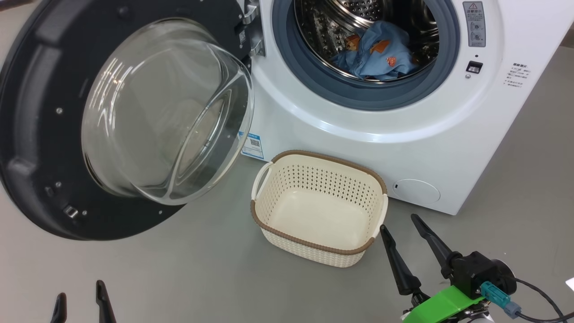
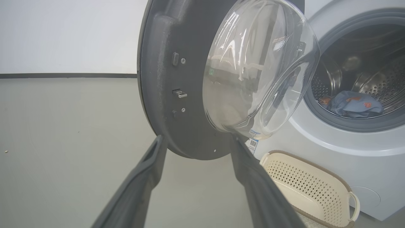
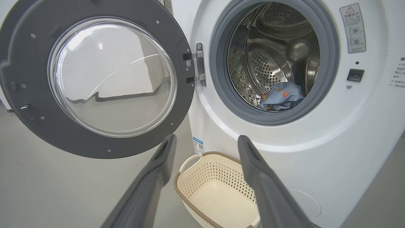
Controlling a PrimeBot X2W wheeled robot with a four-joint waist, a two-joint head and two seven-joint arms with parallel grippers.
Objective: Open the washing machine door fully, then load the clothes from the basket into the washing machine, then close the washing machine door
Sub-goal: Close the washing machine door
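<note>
The white washing machine [image 1: 403, 148] stands with its round black door [image 1: 40, 148] swung wide open to the left, the glass bowl bulging out. Light blue clothes [image 1: 376, 56] with orange figures lie inside the steel drum, also seen as clothes [image 3: 281, 96] and clothes [image 2: 352, 106]. The cream basket [image 1: 260, 215] sits empty on the floor before the machine. My right gripper [image 1: 399, 224] hangs open just right of the basket. Low at the left, my left gripper [image 1: 80, 291] is open, with the door [image 2: 164, 88] ahead of its fingers [image 2: 152, 164].
Grey floor [image 1: 202, 269] spreads around the basket and under the door. A white wall with a dark skirting line [image 2: 63, 75] runs behind the door. A cable [image 1: 538, 296] trails from my right wrist.
</note>
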